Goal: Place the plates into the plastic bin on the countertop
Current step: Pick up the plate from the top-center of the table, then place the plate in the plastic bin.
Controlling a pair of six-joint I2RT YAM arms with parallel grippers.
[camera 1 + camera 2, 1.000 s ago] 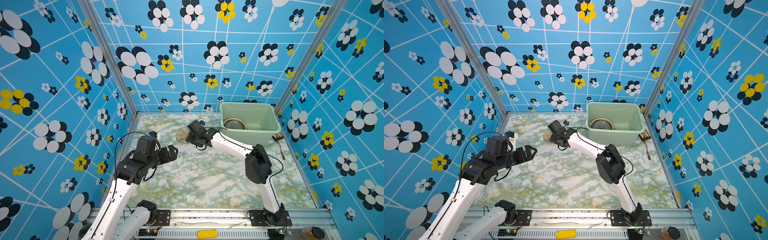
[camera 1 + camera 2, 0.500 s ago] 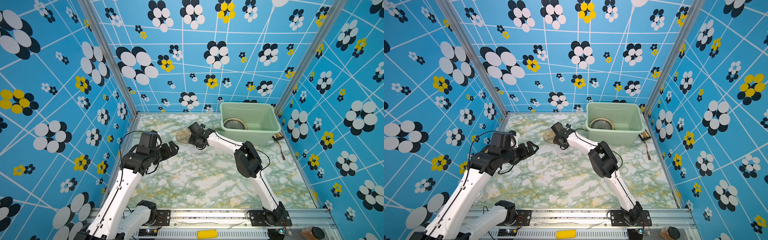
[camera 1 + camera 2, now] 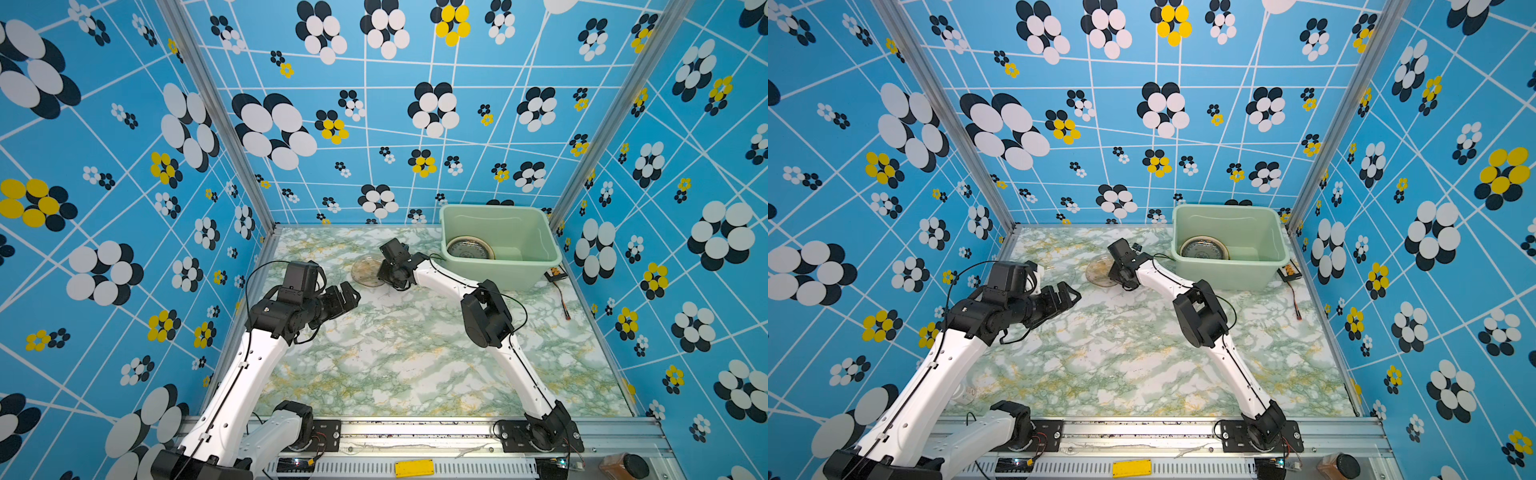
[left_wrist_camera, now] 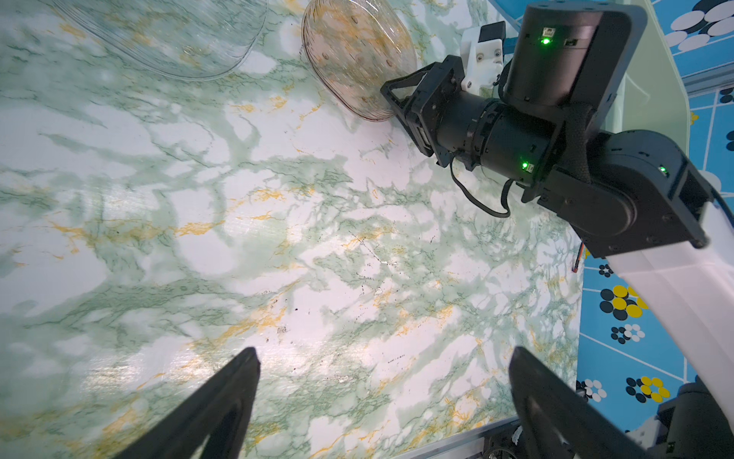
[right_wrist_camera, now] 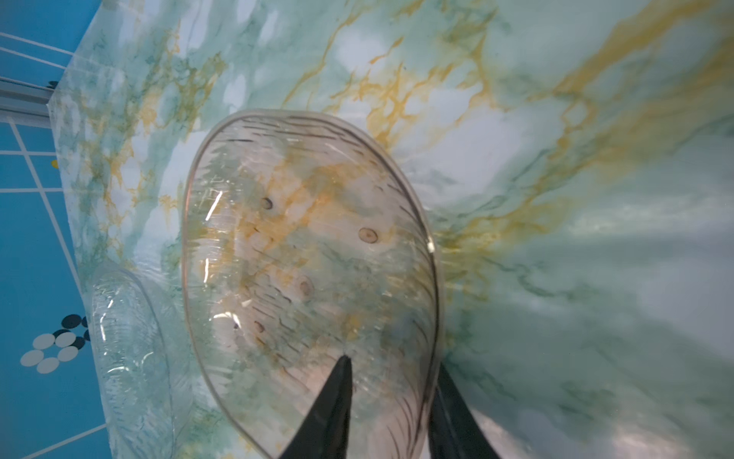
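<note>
While the right gripper (image 5: 391,363) was still moving and closing at the edge of the amber glass plate (image 5: 310,258), its fingers straddled the rim, one over the inside and one outside. You could see a gap between the inner finger and the rim wall, so they were parted, not pinching it yet.

That plate lay flat on the countertop (image 3: 415,353) toward the back, between the plastic bin (image 3: 536,232) and a clear glass plate (image 4: 159,31) just beside it. The bin stood in the far right corner with a stack of plates (image 3: 469,248) lying in the end nearest the amber one, a grey plate on top.

The left gripper (image 4: 385,381) hovered over bare marble, jaws spread wide with nothing in them, short of both loose plates.
</note>
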